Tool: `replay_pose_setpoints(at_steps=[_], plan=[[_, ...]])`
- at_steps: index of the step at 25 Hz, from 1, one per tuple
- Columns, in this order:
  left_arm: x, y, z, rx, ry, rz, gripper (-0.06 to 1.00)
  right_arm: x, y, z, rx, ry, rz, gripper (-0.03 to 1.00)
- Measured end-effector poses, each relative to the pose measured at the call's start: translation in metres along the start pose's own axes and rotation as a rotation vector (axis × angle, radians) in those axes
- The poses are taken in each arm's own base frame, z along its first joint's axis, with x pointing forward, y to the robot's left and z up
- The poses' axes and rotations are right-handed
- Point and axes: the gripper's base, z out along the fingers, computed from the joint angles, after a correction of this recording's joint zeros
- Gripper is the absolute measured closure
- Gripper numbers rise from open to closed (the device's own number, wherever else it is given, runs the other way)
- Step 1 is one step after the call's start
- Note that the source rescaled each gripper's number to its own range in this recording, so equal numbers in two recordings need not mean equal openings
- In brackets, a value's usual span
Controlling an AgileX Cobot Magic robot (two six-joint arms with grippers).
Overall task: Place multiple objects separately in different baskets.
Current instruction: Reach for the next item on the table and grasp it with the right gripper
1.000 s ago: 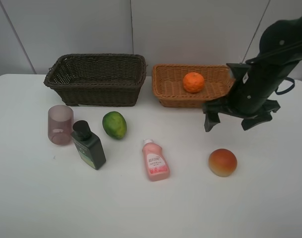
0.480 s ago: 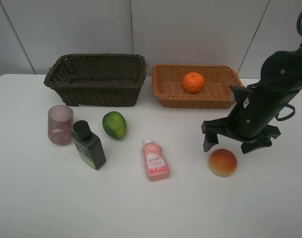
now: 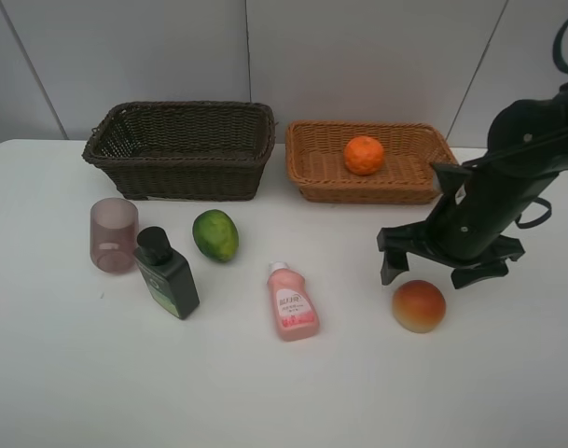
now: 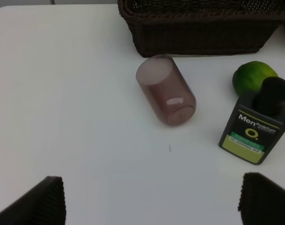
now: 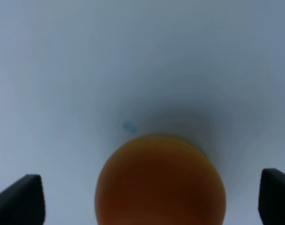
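1. Red-yellow fruit (image 3: 419, 305) lies on the white table (image 3: 265, 401) directly below my right gripper (image 3: 431, 273). The jaws are spread wide on either side of it, clear of its skin.
2. In the right wrist view only the tips of the two fingers (image 5: 20, 201) show, at the corners. The fruit (image 5: 160, 183) is blurred and cut off by the picture's edge, so I cannot tell how far above it the fingers hang.
3. My left gripper (image 4: 151, 201) is out of the high camera's sight. Its wrist view shows two dark fingertips set far apart over bare table, with nothing between them.
4. Near that gripper are the mauve cup (image 4: 166, 96), the dark green bottle (image 4: 257, 126) and the green fruit (image 4: 252, 77), which is partly hidden behind the bottle's black cap. I cannot tell whether the cup is upright or on its side.
5. The pink bottle (image 3: 291, 301) lies flat near the table's middle, white cap toward the baskets, apart from everything else.
6. The light basket (image 3: 358, 193) holds the orange (image 3: 364, 155), near its middle. The right arm covers the basket's right corner.
7. The dark basket (image 3: 181, 177) stands just left of it. Its front wall hides part of its floor from me.
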Motion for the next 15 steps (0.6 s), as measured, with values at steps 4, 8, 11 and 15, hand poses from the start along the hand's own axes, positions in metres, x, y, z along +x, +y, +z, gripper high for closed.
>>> replay_pose_setpoints(at_steps=[4,8,11,15], plan=[[0.0,0.0,0.0,0.0,0.0,0.0,0.02,0.003,0.002,0.015,0.021,0.057,-0.012,-0.03],[0.0,0.0,0.0,0.0,0.0,0.0,0.02,0.005,0.002,0.021,0.03,0.079,-0.014,-0.03],[0.0,0.0,0.0,0.0,0.0,0.0,0.02,0.005,0.002,0.025,0.035,0.09,-0.016,-0.03],[0.0,0.0,0.0,0.0,0.0,0.0,0.02,0.008,0.001,0.035,0.051,0.131,-0.023,-0.03]])
